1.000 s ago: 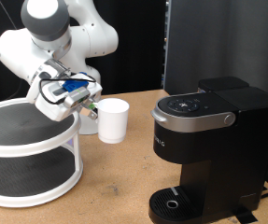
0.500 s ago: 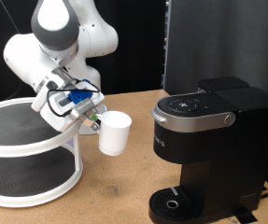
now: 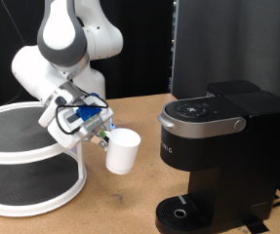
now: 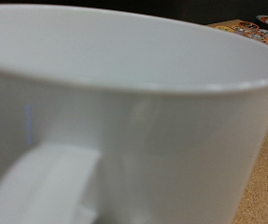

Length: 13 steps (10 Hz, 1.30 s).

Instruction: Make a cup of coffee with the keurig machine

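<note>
The gripper (image 3: 105, 137) is closed on the cup (image 3: 124, 151), gripping it at the handle side and holding it tilted above the bench (image 3: 130, 200); its base is clear of the wood. In the wrist view the cup (image 4: 143, 121) fills nearly the whole picture, its handle (image 4: 40, 187) close to the camera. To the exterior view's left of the cup stands a round two-tier shelf (image 3: 27, 161). The keurig (image 3: 218, 156) sits at the exterior view's right, lid down, its round drip tray (image 3: 183, 212) bare.
</note>
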Each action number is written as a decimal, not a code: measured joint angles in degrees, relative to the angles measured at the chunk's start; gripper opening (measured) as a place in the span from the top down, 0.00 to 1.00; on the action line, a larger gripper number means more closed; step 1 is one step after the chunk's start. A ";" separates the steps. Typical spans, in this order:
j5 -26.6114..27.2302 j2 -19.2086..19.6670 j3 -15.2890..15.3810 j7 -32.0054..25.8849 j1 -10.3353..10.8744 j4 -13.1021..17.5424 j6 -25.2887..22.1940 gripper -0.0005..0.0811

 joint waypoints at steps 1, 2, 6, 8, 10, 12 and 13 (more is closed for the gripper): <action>1.24 1.04 0.06 -1.12 0.21 0.15 0.00 0.91; 2.61 2.05 0.16 -2.21 0.41 0.31 0.00 0.91; 5.53 6.05 1.66 -3.42 0.55 1.69 0.28 0.91; 6.64 7.78 2.83 -3.42 0.65 2.63 1.14 0.91; 7.84 9.50 4.17 -3.28 0.73 3.76 1.42 0.91; 10.02 11.19 5.52 -3.28 0.92 5.08 1.48 0.91; 10.97 11.96 6.17 -3.29 0.96 5.74 1.49 0.91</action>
